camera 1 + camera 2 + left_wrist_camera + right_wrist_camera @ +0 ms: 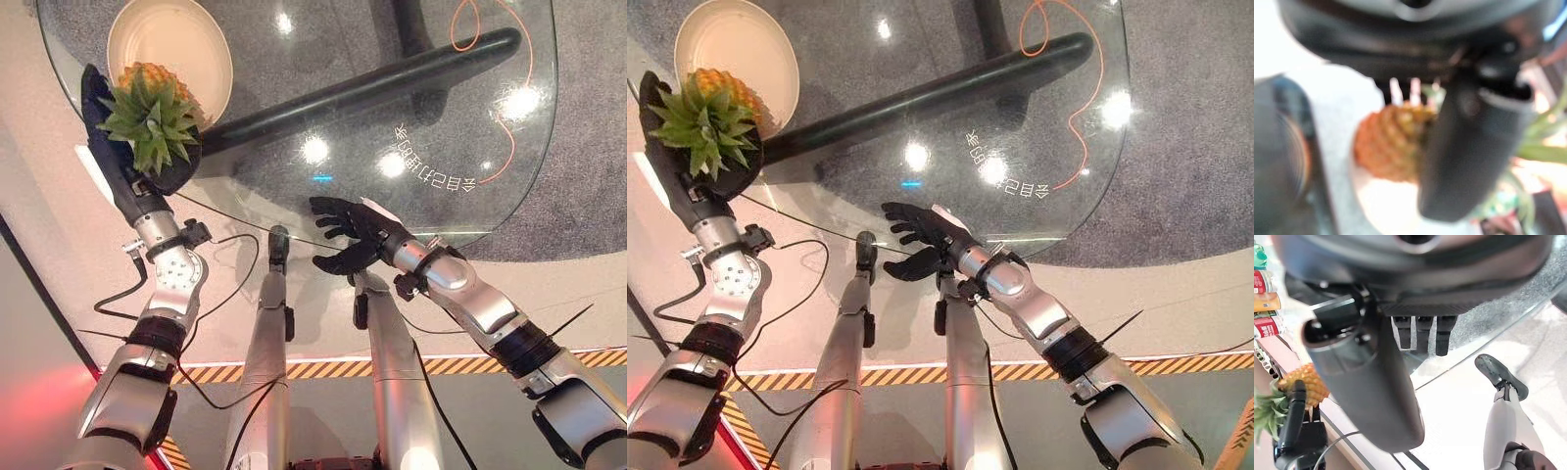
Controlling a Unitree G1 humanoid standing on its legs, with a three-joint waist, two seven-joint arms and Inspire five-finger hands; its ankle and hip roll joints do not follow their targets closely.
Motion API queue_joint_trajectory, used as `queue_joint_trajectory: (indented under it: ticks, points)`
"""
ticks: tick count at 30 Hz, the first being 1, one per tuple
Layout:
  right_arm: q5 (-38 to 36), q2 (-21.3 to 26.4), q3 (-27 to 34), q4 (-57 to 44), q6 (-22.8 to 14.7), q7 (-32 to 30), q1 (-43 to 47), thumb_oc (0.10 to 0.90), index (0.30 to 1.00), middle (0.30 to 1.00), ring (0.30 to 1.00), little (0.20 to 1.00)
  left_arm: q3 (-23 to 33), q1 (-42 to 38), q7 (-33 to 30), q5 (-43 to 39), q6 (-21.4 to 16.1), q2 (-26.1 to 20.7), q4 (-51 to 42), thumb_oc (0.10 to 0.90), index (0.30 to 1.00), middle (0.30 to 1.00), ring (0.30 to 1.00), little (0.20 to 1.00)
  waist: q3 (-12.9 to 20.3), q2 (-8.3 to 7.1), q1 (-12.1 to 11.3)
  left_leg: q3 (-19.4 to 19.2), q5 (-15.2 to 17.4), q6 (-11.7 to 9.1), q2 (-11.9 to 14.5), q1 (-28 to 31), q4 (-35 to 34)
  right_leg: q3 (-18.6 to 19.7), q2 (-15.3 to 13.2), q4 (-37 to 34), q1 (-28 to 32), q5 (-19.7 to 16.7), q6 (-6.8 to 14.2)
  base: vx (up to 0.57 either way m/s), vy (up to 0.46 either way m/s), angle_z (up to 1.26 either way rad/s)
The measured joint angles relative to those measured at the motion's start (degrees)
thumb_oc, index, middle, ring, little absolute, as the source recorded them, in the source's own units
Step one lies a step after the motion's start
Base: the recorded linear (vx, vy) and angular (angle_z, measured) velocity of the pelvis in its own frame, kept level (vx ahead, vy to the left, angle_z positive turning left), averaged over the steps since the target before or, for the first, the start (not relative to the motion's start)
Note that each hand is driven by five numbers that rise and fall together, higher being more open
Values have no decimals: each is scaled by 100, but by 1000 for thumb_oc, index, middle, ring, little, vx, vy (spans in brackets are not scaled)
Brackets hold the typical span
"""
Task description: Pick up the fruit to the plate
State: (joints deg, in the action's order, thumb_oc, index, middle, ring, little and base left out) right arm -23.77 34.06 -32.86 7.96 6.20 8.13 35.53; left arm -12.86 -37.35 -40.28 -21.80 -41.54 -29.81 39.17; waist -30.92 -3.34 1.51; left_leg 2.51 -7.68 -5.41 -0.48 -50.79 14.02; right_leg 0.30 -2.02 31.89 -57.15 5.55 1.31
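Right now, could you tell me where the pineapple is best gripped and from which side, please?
Probably round its orange body, as the left hand already does. The pineapple lies tilted at the near rim of the plate, leafy crown pointing back toward the robot. The crown is spiky and loose, so coming from the robot's left, fingers wrapped round the firm body, looks safest.

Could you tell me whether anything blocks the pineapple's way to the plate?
Nothing visible does. The left robot hand holds the pineapple right at the near rim of the cream plate, whose surface is bare. The right robot hand idles at the glass table's near edge.
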Motion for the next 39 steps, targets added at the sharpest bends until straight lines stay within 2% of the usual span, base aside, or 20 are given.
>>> queue_joint_trajectory:
  ticks: [13,20,24,30,39]
  points:
    - [94,10,43,-55,128,3,-84,800,900,900,900,900,56,252,387,-616,253,44,-227,800,900,900,900,900,-11,78,-80,-3,-1,1,2,122,-27,1,-1,1,102,31,17,0,0,0]
    - [115,8,119,-61,140,3,-160,800,900,900,900,900,103,555,493,-834,292,239,-406,800,900,900,900,900,-18,90,-131,-4,-2,4,-1,163,-36,4,-2,-4,145,46,7,0,0,0]
    - [122,10,117,-61,249,3,-276,800,900,900,900,900,152,693,496,-833,291,260,-576,800,900,900,900,900,-20,92,-138,-4,-20,31,-11,331,-43,5,-14,-9,318,35,-9,0,0,0]
    - [137,15,132,-61,294,3,-510,800,900,900,900,900,509,789,488,-781,271,242,-1043,800,900,900,900,900,-19,119,-137,-3,-5,13,-9,612,-105,4,-14,-11,572,82,23,0,0,0]
    - [245,12,158,-63,409,5,-728,800,900,900,900,900,560,913,501,-786,325,223,-1502,800,900,900,900,900,-21,176,-137,-4,-1,16,-3,970,-163,10,-8,-50,904,108,15,-2,-7,0]
